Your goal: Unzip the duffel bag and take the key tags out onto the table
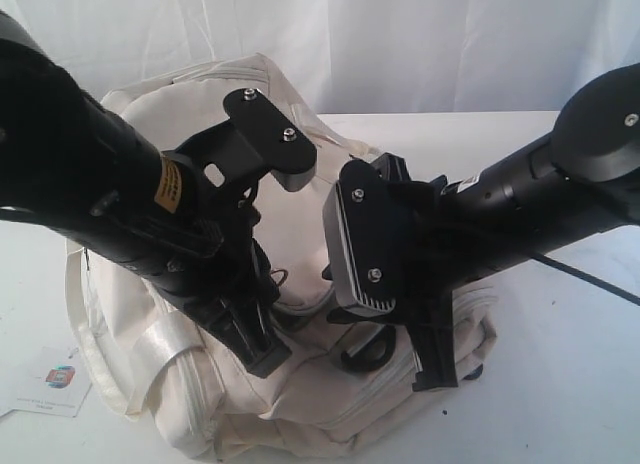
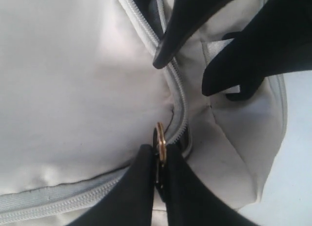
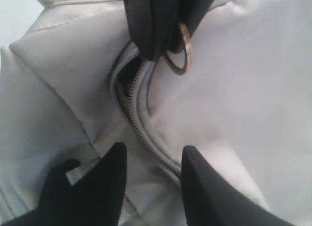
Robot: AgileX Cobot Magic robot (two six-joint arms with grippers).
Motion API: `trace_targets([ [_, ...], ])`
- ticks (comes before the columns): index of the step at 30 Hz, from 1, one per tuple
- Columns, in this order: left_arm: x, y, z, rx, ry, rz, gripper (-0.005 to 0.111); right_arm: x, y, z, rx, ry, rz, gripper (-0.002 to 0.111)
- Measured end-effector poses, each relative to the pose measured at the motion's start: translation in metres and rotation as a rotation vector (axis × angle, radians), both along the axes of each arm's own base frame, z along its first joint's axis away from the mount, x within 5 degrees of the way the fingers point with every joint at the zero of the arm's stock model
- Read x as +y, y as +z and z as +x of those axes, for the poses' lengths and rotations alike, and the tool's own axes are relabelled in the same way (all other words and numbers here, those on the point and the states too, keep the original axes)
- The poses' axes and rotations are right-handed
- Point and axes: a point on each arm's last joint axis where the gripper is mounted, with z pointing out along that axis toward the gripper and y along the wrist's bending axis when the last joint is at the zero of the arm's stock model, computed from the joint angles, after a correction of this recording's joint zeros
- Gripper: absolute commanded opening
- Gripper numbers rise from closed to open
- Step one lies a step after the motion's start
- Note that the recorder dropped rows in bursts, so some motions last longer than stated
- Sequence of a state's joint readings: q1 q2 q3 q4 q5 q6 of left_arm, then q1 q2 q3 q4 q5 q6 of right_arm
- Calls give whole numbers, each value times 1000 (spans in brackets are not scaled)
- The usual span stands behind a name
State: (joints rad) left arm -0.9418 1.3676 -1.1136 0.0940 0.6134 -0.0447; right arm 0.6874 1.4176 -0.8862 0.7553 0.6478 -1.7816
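Grip on the pull ring [image 2: 160, 138] explained the left arm's pose. The left jaws were clenched on that gold-coloured ring, pinching it edge-on between their tips, so that a drag along the zipper track [image 2: 178, 97] would carry the slider with it. The track ran away from those tips across the cream duffel bag [image 1: 300, 429], which lay slumped on the white bench [image 1: 560, 384] beneath both arms. Just beyond the clenched tips a short dark slit [image 3: 126, 75] showed where the teeth stood apart. By that sign the unzipping had, in my judgement, barely begun.

The right jaws stood released and partly open, one finger [image 3: 105, 182] on each side of the track near the bag's end seam, facing the left tips and near them but apart. That straddle looked chosen to steady the cloth, so the bag would not slide along with the pull. Whether the fingers pressed the fabric could not be told. The key tags were nowhere in view, neither between nor beside either pair of jaws, and presumably sat inside the bag behind the mostly closed zipper.
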Motion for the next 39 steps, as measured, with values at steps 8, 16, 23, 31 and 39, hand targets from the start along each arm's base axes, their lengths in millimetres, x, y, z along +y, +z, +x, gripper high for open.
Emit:
trace_targets([
  [8, 0, 0, 0, 6, 11, -5, 0, 4, -3, -1, 34, 16, 22, 45],
  [16, 0, 0, 0, 7, 15, -6, 0, 9, -3, -5, 31, 46, 29, 39],
  [23, 0, 0, 0, 9, 18, -7, 0, 14, -3, -9, 32, 50, 41, 7],
  [31, 2, -1, -1, 26, 38, 10, 0, 14, -3, -10, 83, 6, 47, 0],
  [39, 6, 0, 2, 14, 93, 28, 0, 14, -3, -11, 104, 5, 41, 0],
])
